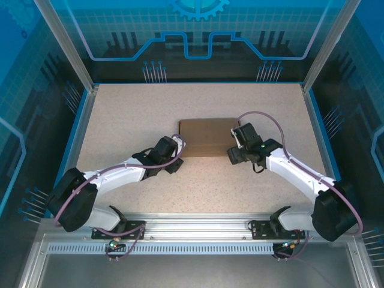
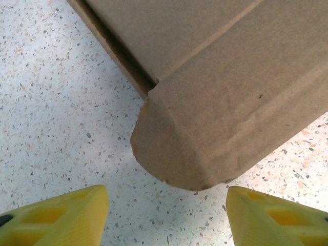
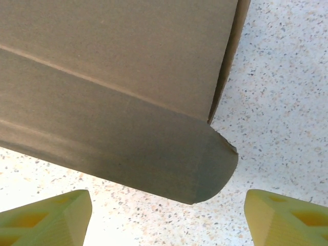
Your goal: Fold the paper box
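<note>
The paper box (image 1: pixel 207 137) lay mid-way up the worktop (image 1: pixel 120 120), its front flap (image 2: pixel 215 138) jutting nearward. The left hand (image 2: pixel 166 207) and right hand (image 3: pixel 166 207) both gaped apart, empty, just short of its rounded corners. Tucking it well, I reckoned, wanted both corners pressed evenly together.

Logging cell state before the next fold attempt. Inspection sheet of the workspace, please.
Surface: speckled table, flat, no spills seen.
Job's things: paper box lies flat mid-table; a rounded flap corner juts out at each near end.
Clutter: nothing seen.
Grippers: left tool open at the box's near-left corner; right tool open at its near-right corner; neither grips the cardboard.
Cables: purple cable loops above the right wrist; another runs along the left arm.
Surroundings: blue panels behind and at the sides, aluminium frame, mounting rail at the near edge.
</note>
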Available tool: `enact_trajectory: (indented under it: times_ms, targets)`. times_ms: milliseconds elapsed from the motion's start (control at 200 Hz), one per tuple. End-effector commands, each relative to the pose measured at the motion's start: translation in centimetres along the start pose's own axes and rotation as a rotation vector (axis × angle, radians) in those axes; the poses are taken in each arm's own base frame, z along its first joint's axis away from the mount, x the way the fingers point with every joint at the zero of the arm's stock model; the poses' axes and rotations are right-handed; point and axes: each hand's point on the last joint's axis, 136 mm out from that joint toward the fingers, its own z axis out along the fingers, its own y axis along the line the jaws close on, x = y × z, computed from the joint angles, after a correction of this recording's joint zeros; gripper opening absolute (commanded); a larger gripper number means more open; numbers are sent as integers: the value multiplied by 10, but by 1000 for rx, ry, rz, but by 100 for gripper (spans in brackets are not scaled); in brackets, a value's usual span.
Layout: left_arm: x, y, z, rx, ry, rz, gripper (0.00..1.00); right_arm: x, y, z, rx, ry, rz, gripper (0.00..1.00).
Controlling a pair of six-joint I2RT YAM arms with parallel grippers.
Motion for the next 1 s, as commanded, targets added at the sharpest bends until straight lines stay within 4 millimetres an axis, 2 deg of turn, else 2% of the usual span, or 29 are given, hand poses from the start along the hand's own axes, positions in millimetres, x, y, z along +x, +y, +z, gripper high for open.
enact_trajectory:
  times_ms: [0, 240, 570, 665, 845, 996]
  targets:
    - [-18, -1, 1, -14, -29, 33, 61, 9, -2, 5, 41, 16, -72, 78]
    - [-24, -8, 10, -20, -10, 76, 55, 18, -5, 16, 120, 53, -153, 78]
    - [-26, -14, 11, -6, -3, 85, 49, 6, -7, 33, 182, 61, -203, 74]
    - [-26, -18, 10, 11, 1, 83, 49, 10, -4, 39, 177, 83, -212, 72]
    - [-26, -23, -4, 61, -10, 74, 57, 14, 1, 34, 136, 93, -188, 73]
    - [-28, -36, -30, 172, -48, 51, 64, 17, 8, 13, 53, 79, -152, 78]
